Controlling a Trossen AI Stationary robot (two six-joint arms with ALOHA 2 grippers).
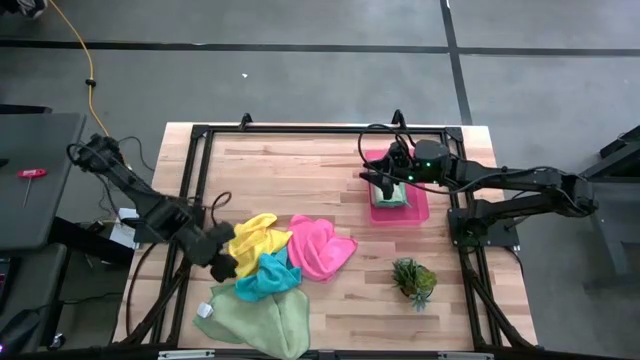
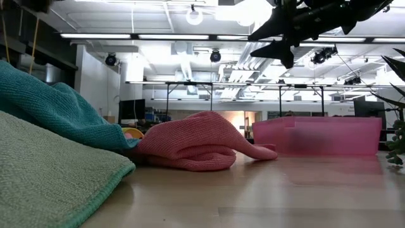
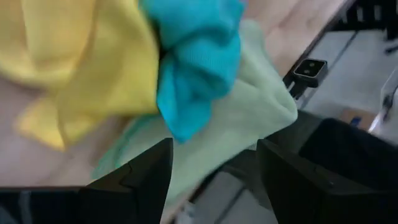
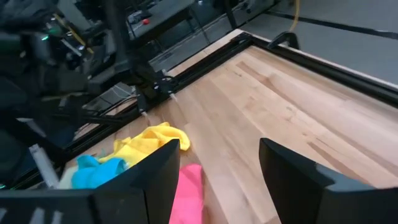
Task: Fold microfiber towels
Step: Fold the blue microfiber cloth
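Four microfiber towels lie bunched on the wooden table's near left part: a yellow one (image 1: 255,238), a hot pink one (image 1: 318,248), a teal one (image 1: 265,278) partly over a pale green one (image 1: 255,318) by the near edge. Another pale green towel (image 1: 390,196) lies folded in the pink tray (image 1: 420,212). My left gripper (image 1: 222,265) hangs open just left of the yellow and teal towels. In its wrist view the open fingers (image 3: 214,148) frame the teal towel (image 3: 196,62) and the pale green one (image 3: 242,118), touching neither. My right gripper (image 1: 380,180) is open above the tray.
A small spiky green plant (image 1: 413,280) stands on the near right part of the table. A black metal frame (image 1: 300,128) runs around the table top. Bare wood lies across the table's far half, between the towels and the tray.
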